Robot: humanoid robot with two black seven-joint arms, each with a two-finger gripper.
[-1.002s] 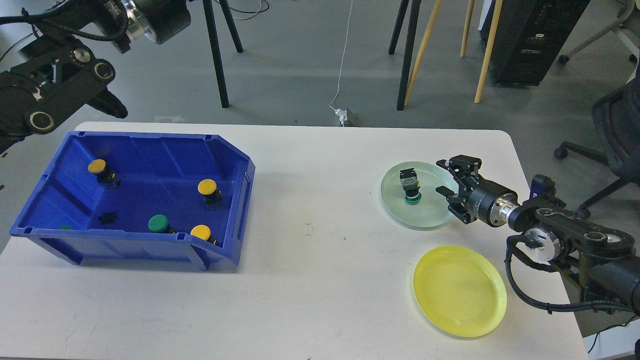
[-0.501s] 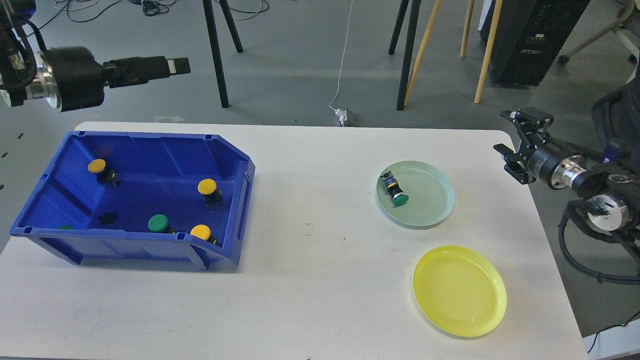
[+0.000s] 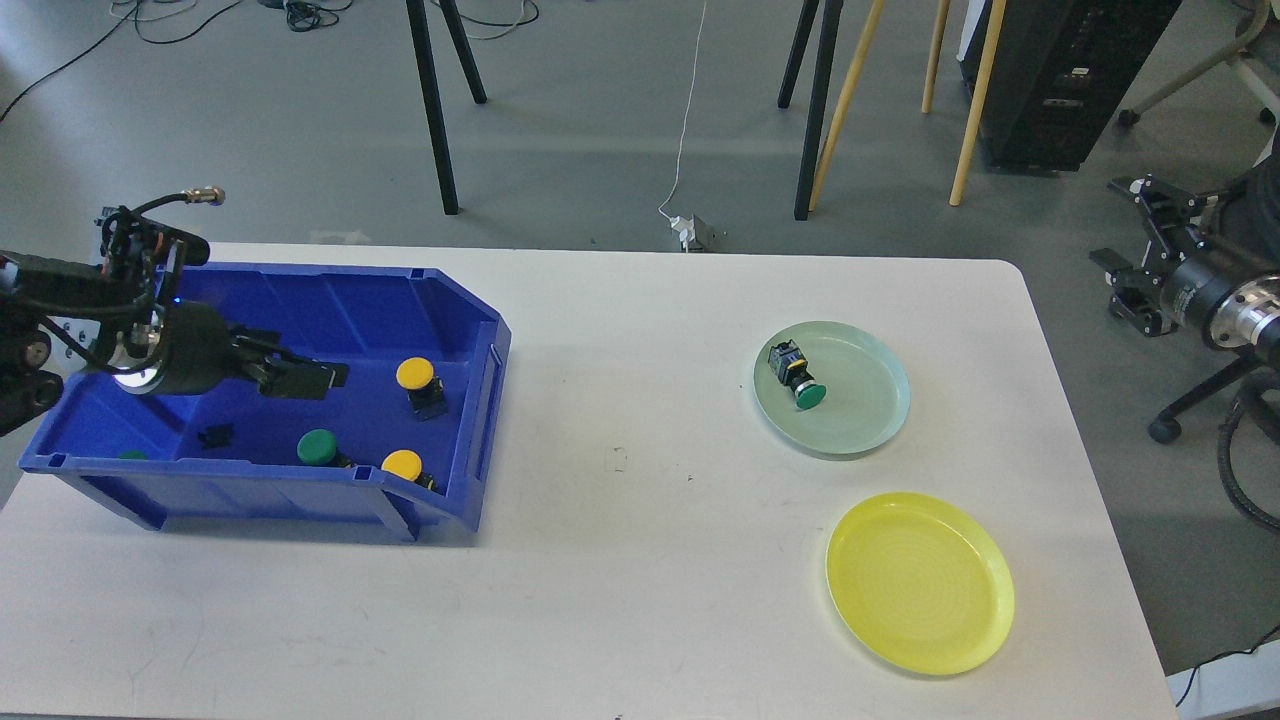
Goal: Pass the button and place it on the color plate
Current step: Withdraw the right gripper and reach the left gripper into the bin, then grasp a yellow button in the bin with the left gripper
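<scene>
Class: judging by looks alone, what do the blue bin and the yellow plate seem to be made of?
Blue open-fronted bin: probably moulded plastic, smooth semi-gloss, with ribbed rim and uniform colour. Round yellow plate: likely plastic too, slightly translucent, with faint concentric rings.

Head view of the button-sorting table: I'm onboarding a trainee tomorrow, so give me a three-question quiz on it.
1. True or false: the yellow plate holds a button.
2. Which arm reaches into the blue bin? A) left B) right C) neither
3. Fill in: the green button on the pale green plate lies on its ____.

Key:
1. False; it is bare.
2. A; the left gripper is over the bin's inside, while the right gripper is off the table.
3. Side.
</scene>
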